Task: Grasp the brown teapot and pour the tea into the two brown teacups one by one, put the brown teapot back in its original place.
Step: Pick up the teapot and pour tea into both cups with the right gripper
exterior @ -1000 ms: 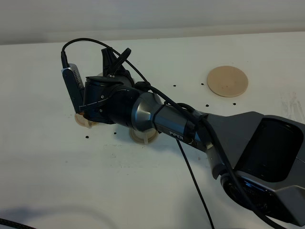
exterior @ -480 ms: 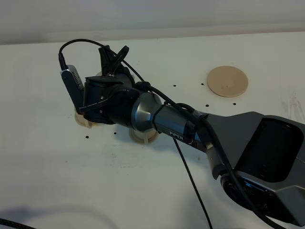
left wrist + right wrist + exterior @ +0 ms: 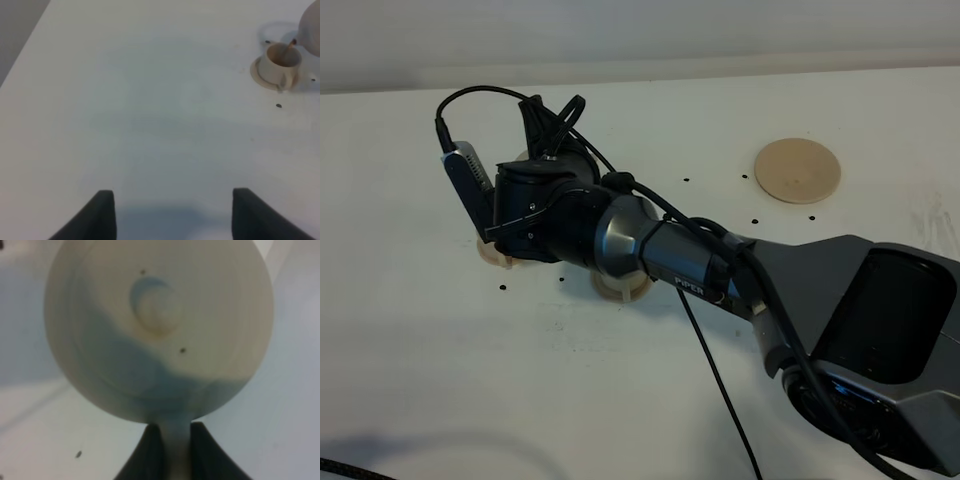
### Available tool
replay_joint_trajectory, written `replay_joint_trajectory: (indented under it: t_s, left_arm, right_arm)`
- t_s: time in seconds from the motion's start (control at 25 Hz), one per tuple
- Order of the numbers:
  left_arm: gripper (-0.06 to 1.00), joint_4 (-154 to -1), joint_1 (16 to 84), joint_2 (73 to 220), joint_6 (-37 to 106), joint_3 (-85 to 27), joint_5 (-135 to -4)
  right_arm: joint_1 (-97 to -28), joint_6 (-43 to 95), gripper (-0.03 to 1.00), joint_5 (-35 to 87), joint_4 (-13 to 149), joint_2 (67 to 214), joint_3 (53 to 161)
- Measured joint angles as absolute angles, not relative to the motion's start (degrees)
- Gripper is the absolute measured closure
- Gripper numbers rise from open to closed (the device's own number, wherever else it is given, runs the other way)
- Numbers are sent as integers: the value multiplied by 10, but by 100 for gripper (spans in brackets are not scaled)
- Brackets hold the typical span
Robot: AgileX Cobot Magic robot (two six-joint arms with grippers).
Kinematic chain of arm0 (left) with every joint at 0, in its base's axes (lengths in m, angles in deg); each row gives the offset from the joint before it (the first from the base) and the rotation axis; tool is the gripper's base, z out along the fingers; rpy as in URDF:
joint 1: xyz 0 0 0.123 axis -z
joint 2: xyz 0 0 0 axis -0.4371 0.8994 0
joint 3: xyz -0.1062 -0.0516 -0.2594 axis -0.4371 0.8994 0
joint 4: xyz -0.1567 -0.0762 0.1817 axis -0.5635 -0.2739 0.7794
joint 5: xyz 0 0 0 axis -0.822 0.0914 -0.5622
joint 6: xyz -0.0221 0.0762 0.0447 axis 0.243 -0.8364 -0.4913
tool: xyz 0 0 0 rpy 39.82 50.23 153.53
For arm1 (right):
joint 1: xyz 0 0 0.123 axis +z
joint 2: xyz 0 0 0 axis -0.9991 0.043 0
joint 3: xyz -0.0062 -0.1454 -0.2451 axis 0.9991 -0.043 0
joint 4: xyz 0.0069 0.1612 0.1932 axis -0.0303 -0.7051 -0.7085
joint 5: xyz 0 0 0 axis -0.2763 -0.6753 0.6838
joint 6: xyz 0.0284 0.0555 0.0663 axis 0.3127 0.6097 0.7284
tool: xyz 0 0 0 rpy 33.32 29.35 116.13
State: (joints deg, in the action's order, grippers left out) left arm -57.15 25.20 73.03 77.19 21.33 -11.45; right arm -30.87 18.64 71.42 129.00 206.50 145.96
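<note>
While the right tool [image 3: 170,435] clenches the loop handle of the brown teapot [image 3: 160,330], the spout tip sits just above one teacup [image 3: 280,59]. A second saucer [image 3: 620,287] peeks from under the right arm [image 3: 670,255]. The left tool [image 3: 172,215] hangs released over the white surface [image 3: 150,100]. The round coaster [image 3: 798,170] lies well apart.

The right arm [image 3: 560,215] I drove was glossy black, with a brushed silver collar [image 3: 620,240], white PIPER lettering [image 3: 690,284], a looping black cable [image 3: 715,370], a ribbed grey camera module [image 3: 468,185] and an angular charcoal rear housing [image 3: 880,320].
</note>
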Motion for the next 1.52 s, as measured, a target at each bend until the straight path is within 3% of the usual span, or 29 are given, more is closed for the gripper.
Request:
replay_joint_trajectory:
  t_s: [1.52]
  left_arm:
    - [46, -571, 252, 730, 772, 213, -115]
  right_arm:
    - [-307, 117, 88, 697, 1346, 2065, 1460]
